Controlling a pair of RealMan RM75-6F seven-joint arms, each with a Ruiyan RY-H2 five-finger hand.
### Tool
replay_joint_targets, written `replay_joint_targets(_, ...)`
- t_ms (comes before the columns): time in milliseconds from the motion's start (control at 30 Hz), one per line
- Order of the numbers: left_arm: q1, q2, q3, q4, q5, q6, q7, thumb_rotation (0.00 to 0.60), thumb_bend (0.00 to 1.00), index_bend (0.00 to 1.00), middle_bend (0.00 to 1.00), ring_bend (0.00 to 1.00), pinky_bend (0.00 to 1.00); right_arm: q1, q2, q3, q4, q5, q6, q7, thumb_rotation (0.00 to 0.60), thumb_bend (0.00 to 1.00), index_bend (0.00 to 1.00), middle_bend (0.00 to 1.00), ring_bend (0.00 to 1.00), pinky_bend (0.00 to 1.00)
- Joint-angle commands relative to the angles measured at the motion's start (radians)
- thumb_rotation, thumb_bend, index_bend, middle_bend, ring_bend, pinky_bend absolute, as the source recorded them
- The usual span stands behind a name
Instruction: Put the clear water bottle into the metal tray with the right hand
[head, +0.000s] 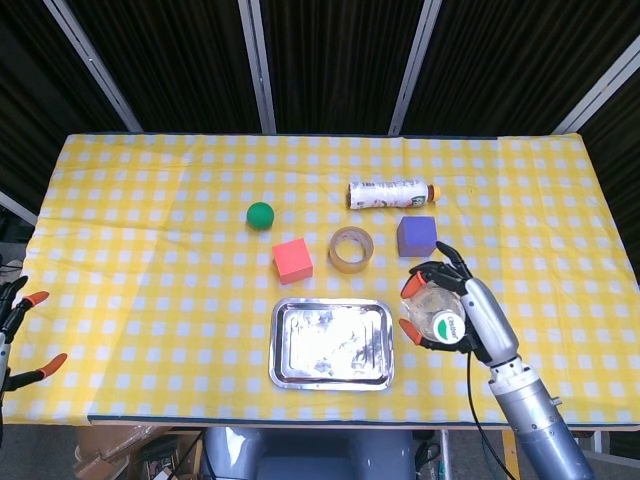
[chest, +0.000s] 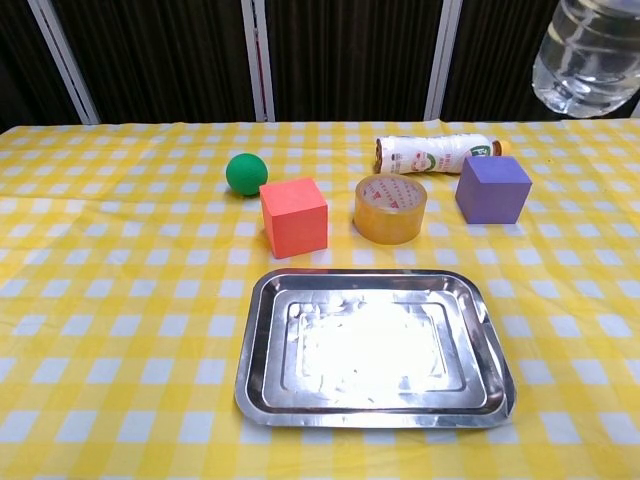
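My right hand (head: 462, 308) grips the clear water bottle (head: 434, 310), green-and-white cap toward the camera, in the air to the right of the metal tray (head: 331, 343). In the chest view only the bottle's lower part (chest: 587, 55) shows at the top right corner, high above the table; the hand is out of that frame. The tray (chest: 372, 346) lies with nothing in it near the table's front edge. My left hand (head: 18, 335) is at the far left edge, fingers apart over the table, holding nothing.
Behind the tray stand a red cube (head: 292, 260), a tape roll (head: 351, 249) and a purple cube (head: 416, 236). A green ball (head: 260, 215) and a lying labelled bottle (head: 391, 193) are farther back. A yellow checked cloth (head: 150, 250) covers the table.
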Motion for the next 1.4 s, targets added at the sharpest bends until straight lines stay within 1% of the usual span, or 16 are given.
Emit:
replay_joint_targets(33,0.001,-0.001,0.000,-0.002,0.001,0.003,0.003,0.600,0.15,0.19,0.02,0.00,0.00,-0.010,-0.096,-0.084,0.105,0.011,-0.040,-0.018,0.600,0.59,0.80,0.62,0.30,0.00)
replay_joint_targets(133,0.002,0.000,-0.003,-0.001,-0.005,0.004,0.000,0.600,0.15,0.19,0.02,0.00,0.00,-0.006,-0.179,-0.124,0.174,0.009,-0.066,0.014,0.600,0.59,0.80,0.62,0.30,0.00)
replay_joint_targets(200,0.001,-0.001,-0.003,0.001,-0.007,0.000,0.001,0.600,0.15,0.19,0.02,0.00,0.00,0.000,-0.216,-0.135,0.200,0.008,-0.084,0.042,0.600,0.59,0.80,0.62,0.30,0.00)
replay_joint_targets(300,-0.004,-0.005,-0.002,0.003,-0.007,-0.008,0.008,0.600,0.15,0.19,0.02,0.00,0.00,0.017,-0.265,-0.135,0.224,-0.012,-0.100,0.081,0.600,0.58,0.80,0.62,0.30,0.00)
replay_joint_targets(400,-0.006,-0.009,-0.002,0.005,-0.007,-0.014,0.017,0.600,0.15,0.19,0.02,0.00,0.00,0.034,-0.291,-0.131,0.221,-0.028,-0.106,0.056,0.600,0.58,0.80,0.62,0.30,0.00)
replay_joint_targets(467,-0.007,-0.011,-0.002,0.005,-0.008,-0.014,0.020,0.600,0.15,0.19,0.02,0.00,0.00,0.042,-0.311,-0.133,0.209,-0.016,-0.111,0.024,0.600,0.58,0.80,0.62,0.30,0.00)
replay_joint_targets(600,-0.009,-0.016,-0.003,0.008,-0.009,-0.018,0.027,0.600,0.15,0.19,0.02,0.00,0.00,0.066,-0.359,-0.143,0.199,0.039,-0.154,0.002,0.600,0.58,0.80,0.62,0.30,0.00)
replay_joint_targets(700,-0.011,-0.019,-0.002,0.010,-0.010,-0.021,0.032,0.600,0.15,0.19,0.02,0.00,0.00,0.078,-0.386,-0.138,0.236,0.085,-0.164,-0.021,0.600,0.58,0.80,0.62,0.30,0.00)
replay_joint_targets(767,-0.010,-0.019,-0.003,0.011,-0.011,-0.019,0.032,0.600,0.15,0.19,0.02,0.00,0.00,0.077,-0.377,-0.132,0.258,0.105,-0.164,-0.021,0.600,0.59,0.80,0.62,0.30,0.00)
replay_joint_targets(867,-0.010,-0.020,-0.005,0.013,-0.016,-0.018,0.029,0.600,0.15,0.19,0.02,0.00,0.00,0.060,-0.325,-0.117,0.292,0.127,-0.148,0.010,0.600,0.59,0.80,0.62,0.30,0.00)
replay_joint_targets(967,-0.012,-0.022,-0.005,0.015,-0.020,-0.026,0.033,0.600,0.15,0.19,0.02,0.00,0.00,0.027,-0.235,-0.096,0.330,0.137,-0.127,0.092,0.600,0.58,0.80,0.62,0.30,0.00)
replay_joint_targets(1133,-0.016,-0.031,-0.003,0.012,-0.015,-0.031,0.053,0.600,0.15,0.19,0.02,0.00,0.00,-0.036,-0.103,-0.092,0.393,0.111,-0.116,0.278,0.600,0.58,0.80,0.62,0.30,0.00)
replay_joint_targets(1200,-0.017,-0.036,-0.002,0.011,-0.015,-0.033,0.065,0.600,0.15,0.19,0.02,0.00,0.00,-0.051,-0.079,-0.099,0.414,0.085,-0.119,0.343,0.600,0.58,0.80,0.62,0.30,0.00)
replay_joint_targets(1267,-0.018,-0.040,-0.001,0.009,-0.014,-0.034,0.072,0.600,0.15,0.19,0.02,0.00,0.00,-0.053,-0.076,-0.111,0.419,0.052,-0.129,0.368,0.600,0.59,0.80,0.62,0.30,0.00)
replay_joint_targets(1333,-0.019,-0.042,0.000,0.005,-0.010,-0.033,0.077,0.600,0.15,0.19,0.02,0.00,0.00,-0.047,-0.089,-0.117,0.411,0.026,-0.133,0.370,0.600,0.59,0.80,0.62,0.30,0.00)
replay_joint_targets(1400,-0.019,-0.044,-0.002,0.006,-0.009,-0.029,0.079,0.600,0.15,0.19,0.02,0.00,0.00,-0.032,-0.120,-0.127,0.378,0.007,-0.142,0.327,0.600,0.58,0.80,0.62,0.30,0.00)
